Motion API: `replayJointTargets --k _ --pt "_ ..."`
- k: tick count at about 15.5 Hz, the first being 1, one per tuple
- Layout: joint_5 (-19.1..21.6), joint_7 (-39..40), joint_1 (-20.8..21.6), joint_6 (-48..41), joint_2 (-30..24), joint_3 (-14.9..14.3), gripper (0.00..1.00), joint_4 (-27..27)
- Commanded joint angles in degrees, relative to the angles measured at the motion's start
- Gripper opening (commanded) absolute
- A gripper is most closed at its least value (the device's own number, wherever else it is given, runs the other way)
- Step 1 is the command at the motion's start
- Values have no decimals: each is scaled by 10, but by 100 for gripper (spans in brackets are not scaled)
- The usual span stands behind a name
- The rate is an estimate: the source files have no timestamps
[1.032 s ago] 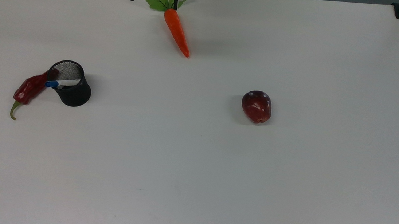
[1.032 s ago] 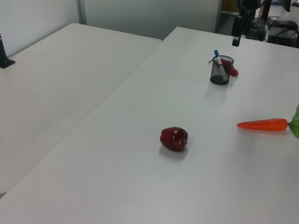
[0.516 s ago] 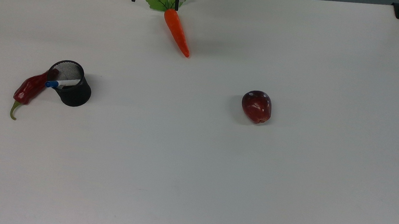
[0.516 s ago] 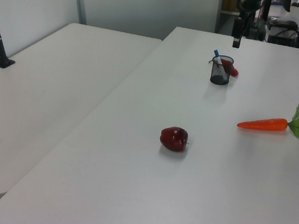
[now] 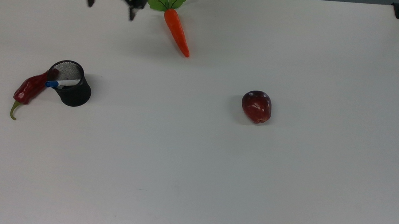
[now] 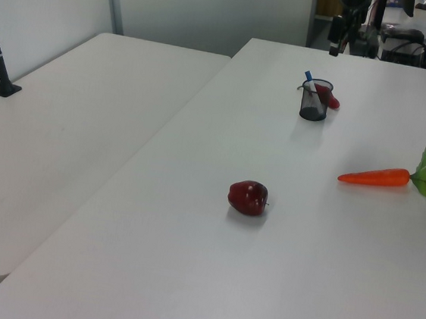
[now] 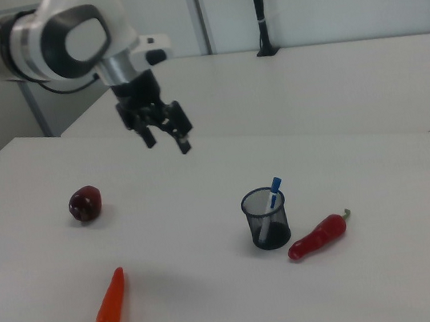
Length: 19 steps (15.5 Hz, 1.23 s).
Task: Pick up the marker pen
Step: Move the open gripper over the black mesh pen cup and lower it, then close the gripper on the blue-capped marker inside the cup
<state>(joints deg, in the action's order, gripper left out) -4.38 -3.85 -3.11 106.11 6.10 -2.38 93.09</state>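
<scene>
**Inspector:** Your gripper (image 5: 111, 6) hangs in the air with its two fingers spread wide and nothing between them. In the top view it sits above the table (image 5: 216, 165) near the far edge, just to the top view's left of the carrot (image 5: 176, 29).

**Operator:** And the marker pen?

**Inspector:** The marker pen (image 5: 61, 83) stands in the black mesh cup (image 5: 71, 88), leaning, with its blue cap up and poking past the rim. A red chili (image 5: 28, 90) lies touching the cup on the side away from the carrot. The apple (image 5: 256, 106) is well apart from the cup.

**Operator:** Which way do I go?

**Inspector:** From the gripper, you must travel toward the cup, down and to the top view's left. In my judgement, close across the tilted barrel just below the cap, then lift along the barrel's line.
</scene>
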Motion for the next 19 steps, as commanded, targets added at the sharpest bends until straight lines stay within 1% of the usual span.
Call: replayJointTargets --k 1,4,8,10,11,14,16,17,19 --pt "4 10 -44 91 54 -2 100 -13" --pt "3 10 -71 166 84 -2 100 -13" --pt "-16 9 -88 251 126 -2 99 -12" --pt "-27 9 -88 277 143 -5 90 -12" --pt "-32 9 -92 288 149 -5 84 -12" --pt "-34 5 -96 317 167 -5 69 -9" --pt "-34 5 -96 329 178 -5 57 -9" --pt "-34 4 -96 337 180 -5 53 -9" --pt "-35 4 -96 343 189 -5 52 -9"
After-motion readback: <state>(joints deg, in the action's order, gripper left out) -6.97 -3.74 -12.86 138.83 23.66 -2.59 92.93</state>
